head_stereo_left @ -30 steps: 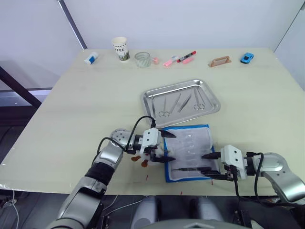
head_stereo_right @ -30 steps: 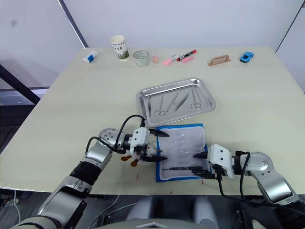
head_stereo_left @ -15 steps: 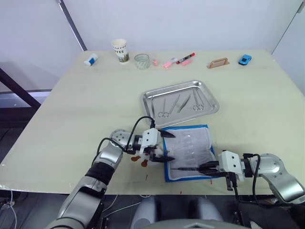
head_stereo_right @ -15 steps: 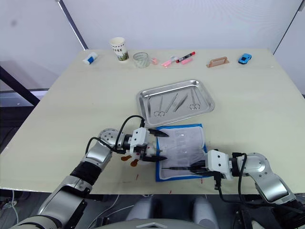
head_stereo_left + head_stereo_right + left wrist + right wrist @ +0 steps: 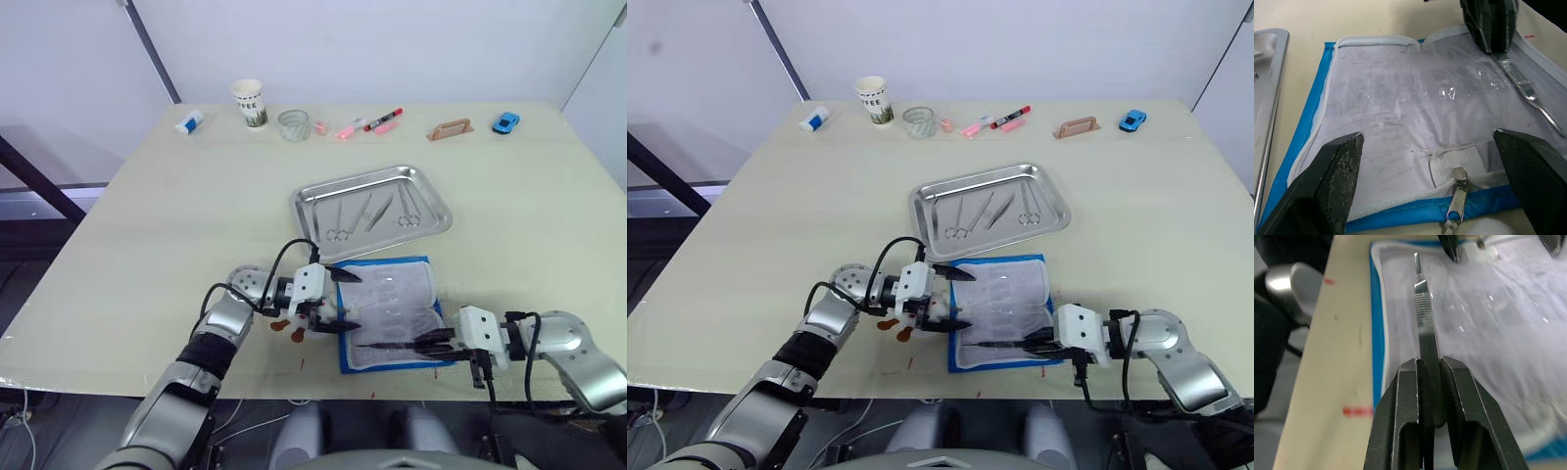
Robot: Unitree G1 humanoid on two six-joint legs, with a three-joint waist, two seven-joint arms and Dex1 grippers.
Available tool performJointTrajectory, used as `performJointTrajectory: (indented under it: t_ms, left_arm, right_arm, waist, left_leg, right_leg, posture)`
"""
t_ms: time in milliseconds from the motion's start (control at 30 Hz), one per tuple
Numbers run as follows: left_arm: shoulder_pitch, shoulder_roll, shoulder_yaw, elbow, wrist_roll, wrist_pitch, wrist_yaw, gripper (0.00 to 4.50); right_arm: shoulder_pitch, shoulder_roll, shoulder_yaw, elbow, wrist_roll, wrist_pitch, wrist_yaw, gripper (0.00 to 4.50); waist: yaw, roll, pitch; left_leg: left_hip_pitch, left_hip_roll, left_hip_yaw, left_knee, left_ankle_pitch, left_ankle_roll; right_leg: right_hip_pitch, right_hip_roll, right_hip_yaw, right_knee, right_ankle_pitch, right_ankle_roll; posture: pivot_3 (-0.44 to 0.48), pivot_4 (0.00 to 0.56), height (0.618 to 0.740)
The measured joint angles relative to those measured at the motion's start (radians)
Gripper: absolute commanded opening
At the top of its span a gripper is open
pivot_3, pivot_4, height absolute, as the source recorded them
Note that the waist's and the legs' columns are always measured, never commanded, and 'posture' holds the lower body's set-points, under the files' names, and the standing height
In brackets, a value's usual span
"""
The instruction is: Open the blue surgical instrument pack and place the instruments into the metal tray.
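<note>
On a pale wooden table (image 5: 147, 225), the right claw (image 5: 436, 341) is clamped on a thin metal tool (image 5: 1423, 313) over the opened blue pack (image 5: 392, 308). The left claw (image 5: 343, 299), fingers spread apart, sits at the pack's other edge, with the steel tray (image 5: 431, 191) beyond both.

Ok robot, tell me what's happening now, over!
Right gripper shut on a flat instrument over the open blue pack. Left gripper open at pack's edge. Metal tray holds several instruments. Path clear.

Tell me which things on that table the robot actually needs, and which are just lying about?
Needed:
- blue surgical instrument pack, open
- flat metal instrument, clamped in the right end effector
- metal tray, already holding instruments

Lying about:
- paper cup
- glass
- markers
- blue toy car
</note>
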Motion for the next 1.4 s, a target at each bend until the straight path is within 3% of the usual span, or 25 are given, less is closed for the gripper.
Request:
performJointTrajectory:
  t_ms: [500,833,967,1233,1400]
  left_arm:
    - [-0.002,-0.003,0.0,0.002,0.001,0.0,0.002,4.5]
    - [-0.004,-0.005,-0.001,0.004,0.002,0.0,0.003,4.5]
    - [-0.004,-0.003,-0.001,0.004,0.002,0.001,0.003,4.5]
    - [-0.008,-0.007,-0.003,0.004,0.002,0.006,0.002,4.5]
    - [-0.01,-0.008,-0.002,0.003,0.003,0.01,0.002,4.5]
  right_arm:
    - [0.042,-0.133,-0.101,-0.12,0.013,0.117,0.005,0.06]
    - [0.087,-0.196,-0.264,0.096,0.073,-0.033,0.116,0.06]
    - [0.065,-0.191,-0.312,0.126,0.136,0.002,0.129,0.06]
    - [-0.161,-0.024,-0.326,0.068,0.205,0.26,-0.125,0.06]
    - [-0.339,0.12,-0.255,0.077,0.16,0.523,-0.387,0.06]
  waist:
    - [0.0,0.0,0.0]
    - [0.001,0.0,0.001]
    - [0.001,0.001,0.001]
    - [0.002,0.002,0.001]
    - [0.002,0.003,0.001]
  left_leg:
    - [0.0,0.0,0.0,0.0,0.0,0.0]
    - [0.0,0.0,0.001,0.0,0.0,0.0]
    - [0.0,0.0,0.001,0.0,0.0,0.0]
    - [-0.001,-0.001,0.0,0.0,0.0,0.0]
    - [-0.001,0.001,0.0,0.0,0.0,0.0]
  right_leg:
    - [0.0,0.0,0.0,0.0,-0.002,0.003]
    - [0.0,0.0,0.0,0.0,0.0,0.0]
    - [0.0,0.0,0.001,0.0,0.0,0.0]
    - [0.0,0.0,0.001,0.0,0.0,0.0]
    - [-0.001,-0.001,0.001,0.0,0.001,-0.001]
  posture:
    - [0.0,0.15,0.74]
    - [0.0,0.15,0.74]
    - [0.0,0.15,0.74]
    - [0.0,0.15,0.74]
    - [0.0,0.15,0.74]
